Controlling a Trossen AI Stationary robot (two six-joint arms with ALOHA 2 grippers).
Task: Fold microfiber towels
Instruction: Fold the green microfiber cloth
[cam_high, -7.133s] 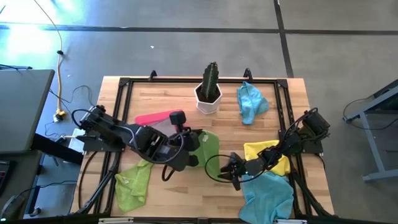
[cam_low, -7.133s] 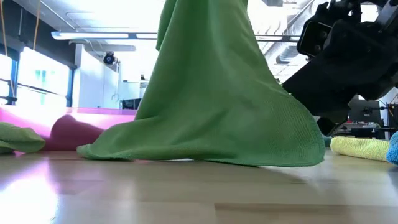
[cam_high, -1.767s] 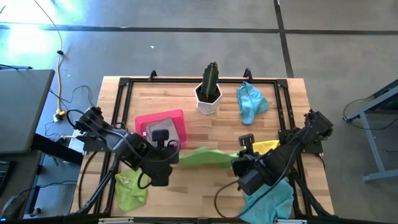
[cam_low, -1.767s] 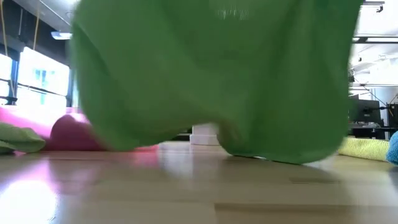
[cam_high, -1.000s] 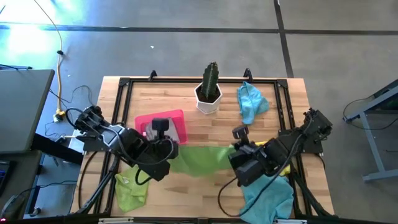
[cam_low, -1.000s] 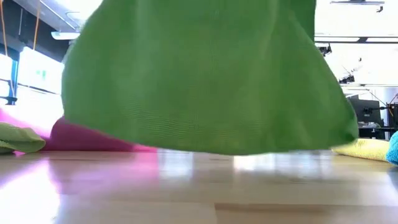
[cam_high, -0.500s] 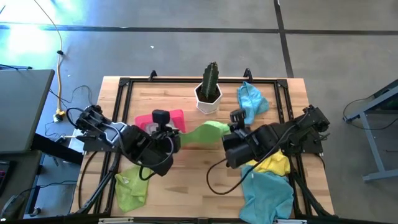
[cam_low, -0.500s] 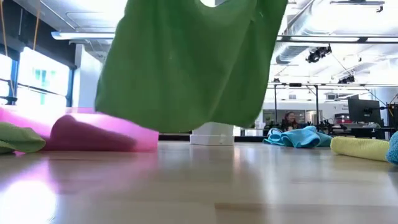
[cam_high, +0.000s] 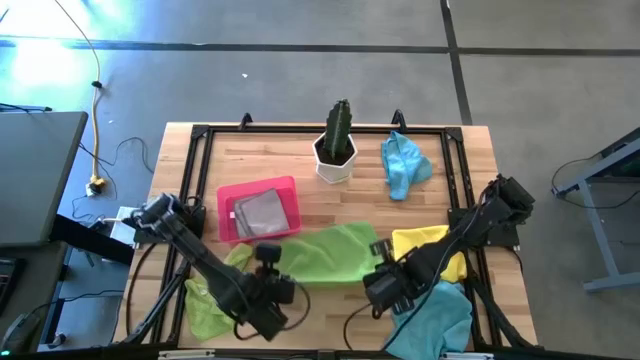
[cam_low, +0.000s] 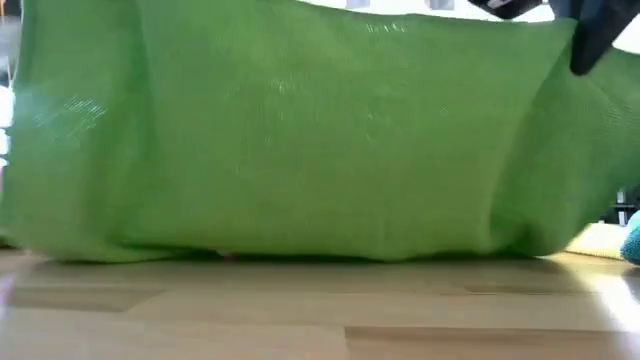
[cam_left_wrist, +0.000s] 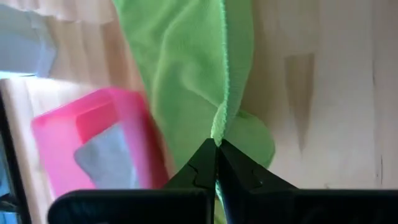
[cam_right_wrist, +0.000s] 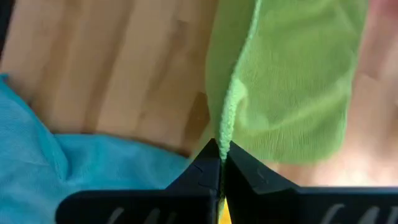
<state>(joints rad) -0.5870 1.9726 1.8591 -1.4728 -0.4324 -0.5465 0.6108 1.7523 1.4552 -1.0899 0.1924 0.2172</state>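
A lime green microfiber towel (cam_high: 325, 252) is stretched between my two grippers at the table's middle front. In the low view the green towel (cam_low: 300, 150) hangs like a curtain with its lower part on the wood. My left gripper (cam_high: 262, 268) is shut on its left end and my right gripper (cam_high: 381, 270) on its right end. Another green towel (cam_high: 208, 300) lies at the near left. A yellow towel (cam_high: 432, 248) and a blue towel (cam_high: 432, 312) lie at the near right. My left gripper (cam_left_wrist: 216, 144) pinches the towel's hemmed edge (cam_left_wrist: 219, 124) between its two fingertips, at the towel's left end. That end is lifted and the cloth runs down and away from the fingers onto the table. My right gripper (cam_right_wrist: 219, 144) pinches the hemmed edge (cam_right_wrist: 227, 121) at the towel's right end between its fingertips. This end is lifted too, and the towel's far part (cam_high: 335, 232) lies on the table.
A pink tray (cam_high: 258, 190) holding a grey cloth (cam_high: 262, 212) stands just beyond the towel's left part. A cactus in a white pot (cam_high: 336, 150) and a second blue towel (cam_high: 403, 165) are at the far side. A black frame (cam_high: 196, 180) rims the table.
Both grippers, still shut on the towel's two ends, first swung toward the far edge and then came back toward the near edge and down. The towel, which hung clear of the table, now has its far part laid on the wood, spread wide.
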